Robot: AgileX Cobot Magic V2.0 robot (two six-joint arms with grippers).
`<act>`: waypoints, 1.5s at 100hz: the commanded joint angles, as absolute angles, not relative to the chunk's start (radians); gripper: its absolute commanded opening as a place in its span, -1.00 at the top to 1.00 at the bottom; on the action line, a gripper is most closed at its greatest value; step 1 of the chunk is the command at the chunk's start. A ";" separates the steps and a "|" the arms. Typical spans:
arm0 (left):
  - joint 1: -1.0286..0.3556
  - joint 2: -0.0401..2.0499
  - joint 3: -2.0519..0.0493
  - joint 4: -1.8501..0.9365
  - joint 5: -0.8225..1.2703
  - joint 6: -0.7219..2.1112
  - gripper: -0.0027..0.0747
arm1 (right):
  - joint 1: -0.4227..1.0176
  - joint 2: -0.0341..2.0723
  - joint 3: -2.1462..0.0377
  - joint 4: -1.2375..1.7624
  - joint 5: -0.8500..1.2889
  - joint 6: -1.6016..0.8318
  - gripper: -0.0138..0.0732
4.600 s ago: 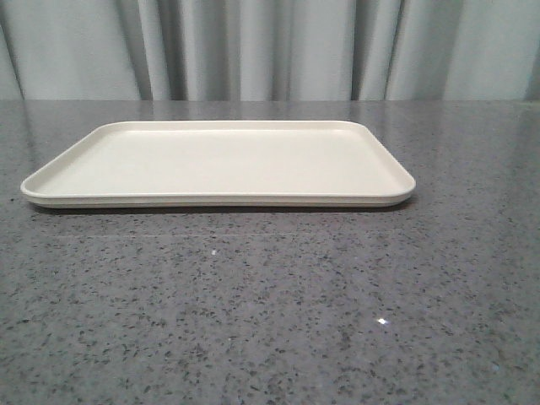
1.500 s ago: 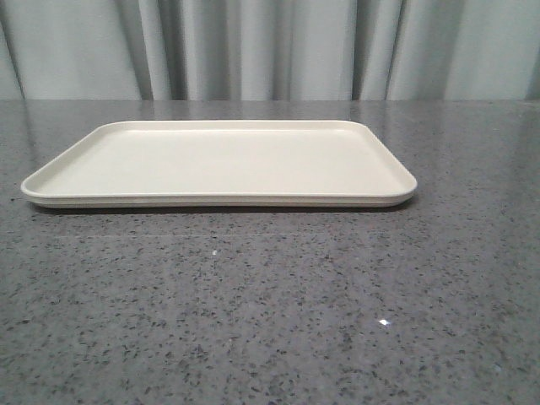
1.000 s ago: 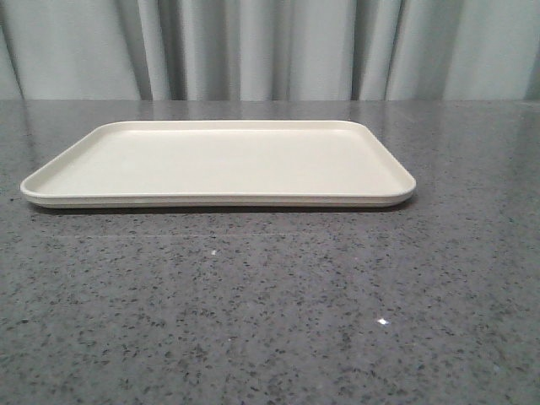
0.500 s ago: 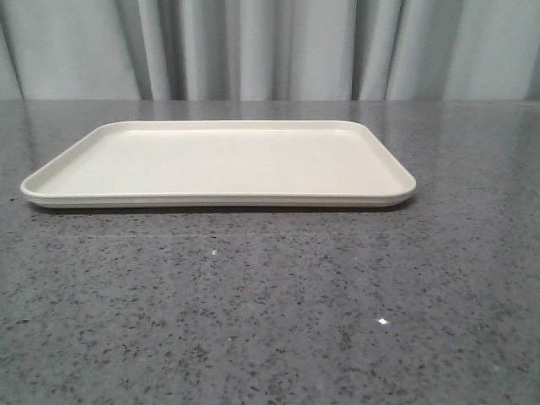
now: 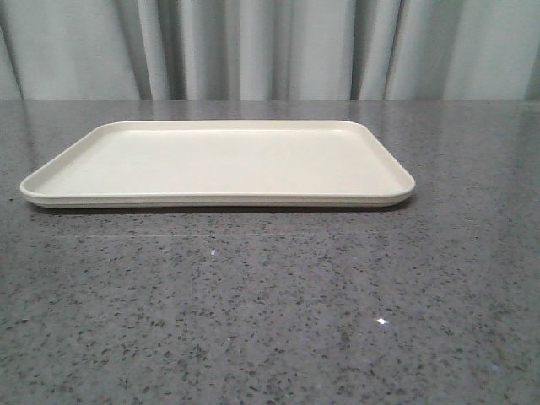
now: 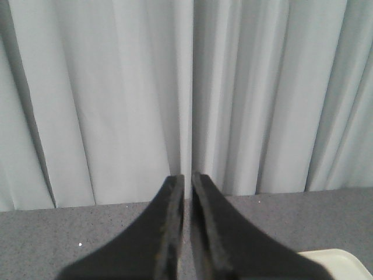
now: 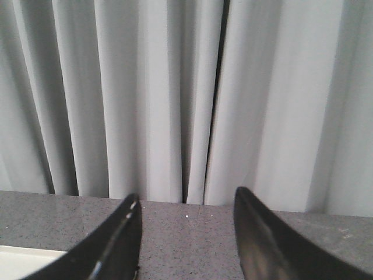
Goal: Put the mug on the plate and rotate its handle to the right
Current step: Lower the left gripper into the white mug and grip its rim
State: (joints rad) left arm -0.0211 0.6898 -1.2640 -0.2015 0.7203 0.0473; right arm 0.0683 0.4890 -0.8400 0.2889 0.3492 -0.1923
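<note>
**Grippers raised, tray bare**

Left gripper [image 6: 187,186]: black fingers nearly together, gripping nothing. Right gripper [image 7: 186,207]: fingers spread apart. Speckled grey stone table [image 5: 270,321] carries the cream rectangular low-rimmed plate [image 5: 218,200], centre-left; wrist views cut it to corners. No writing legible.

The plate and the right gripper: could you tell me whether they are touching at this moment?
Apart. In the right wrist view the right gripper is raised above the plate, open; the front view shows the plate with no gripper at it.

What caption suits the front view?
Bare cream plate on a speckled grey table, grey curtain behind.
</note>
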 commanded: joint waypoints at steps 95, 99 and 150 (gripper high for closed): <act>-0.020 0.826 -1.610 -0.062 0.996 0.052 -0.10 | 0.066 0.666 -1.176 0.203 0.413 -0.203 -0.22; -0.020 0.847 -1.641 -0.030 1.038 0.052 -0.10 | 0.066 0.682 -1.203 0.203 0.423 -0.203 -0.22; -0.020 1.000 -1.704 0.221 1.262 -0.010 -0.10 | 0.066 0.809 -1.296 0.203 0.479 -0.203 -0.22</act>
